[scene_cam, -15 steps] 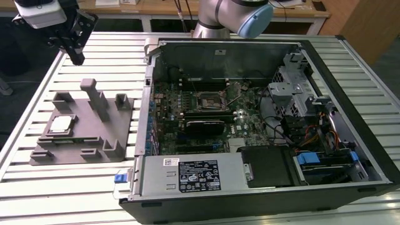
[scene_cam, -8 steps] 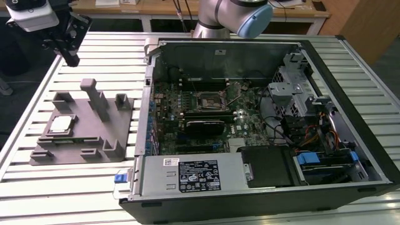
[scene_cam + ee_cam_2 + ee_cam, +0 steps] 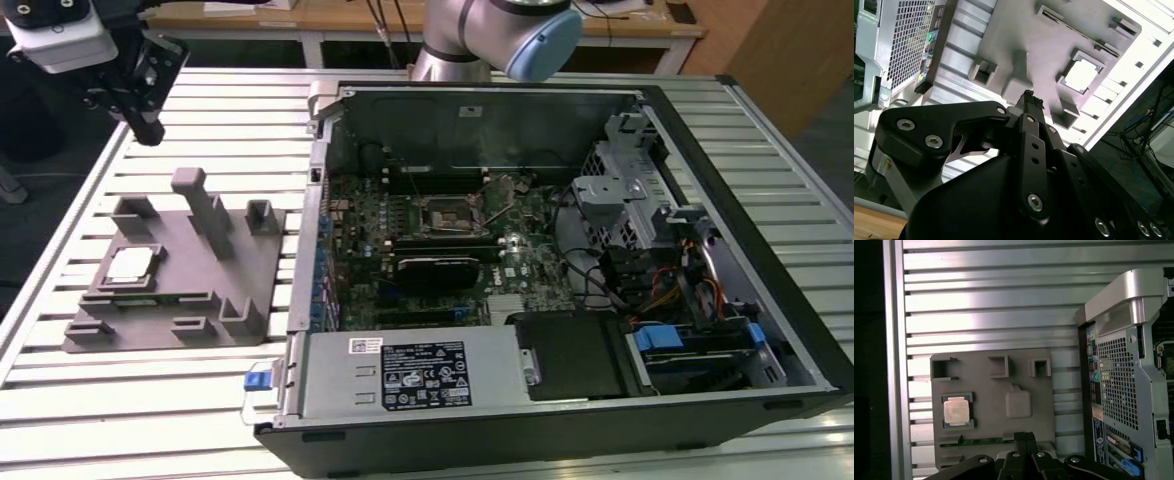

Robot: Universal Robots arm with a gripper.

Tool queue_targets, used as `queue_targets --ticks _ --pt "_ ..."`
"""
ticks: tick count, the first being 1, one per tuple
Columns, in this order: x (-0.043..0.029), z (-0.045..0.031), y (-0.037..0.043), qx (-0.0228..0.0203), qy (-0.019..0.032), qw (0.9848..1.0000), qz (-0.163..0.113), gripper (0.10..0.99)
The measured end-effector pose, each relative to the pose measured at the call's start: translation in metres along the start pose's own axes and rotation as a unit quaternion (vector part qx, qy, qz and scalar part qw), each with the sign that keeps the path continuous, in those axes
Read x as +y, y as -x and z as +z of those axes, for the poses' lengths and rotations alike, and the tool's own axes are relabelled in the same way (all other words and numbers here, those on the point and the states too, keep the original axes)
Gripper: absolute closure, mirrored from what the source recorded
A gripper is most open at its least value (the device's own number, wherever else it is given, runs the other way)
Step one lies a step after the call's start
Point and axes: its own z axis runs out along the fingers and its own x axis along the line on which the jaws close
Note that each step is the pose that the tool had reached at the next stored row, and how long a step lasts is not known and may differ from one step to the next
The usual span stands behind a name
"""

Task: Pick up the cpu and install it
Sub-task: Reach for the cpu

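Observation:
The cpu (image 3: 131, 263), a small square chip with a pale metal top, lies in a recess of the grey fixture (image 3: 187, 300) on the exterior view's left. Both wrist views show it too, cpu (image 3: 1081, 76) and cpu (image 3: 955, 410), still seated in the fixture (image 3: 989, 390). My gripper (image 3: 147, 130) hangs high above the table, over the fixture and well apart from the chip. Its black fingers (image 3: 1024, 437) stand pressed together with nothing between them, and the gripper (image 3: 1029, 97) is shut.
An open computer case (image 3: 747, 150) lies on the slatted metal table (image 3: 160, 400), right of the fixture. Its motherboard has a black square socket (image 3: 447, 213) near the middle. The case's rear panel (image 3: 1119, 385) stands close to the fixture.

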Motion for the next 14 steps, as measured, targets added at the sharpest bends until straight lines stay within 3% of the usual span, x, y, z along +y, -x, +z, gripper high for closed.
queue_targets --ticks 14 --pt "-0.0037 0.0109 -0.0134 0.0 0.0 1.0 0.0 0.98"
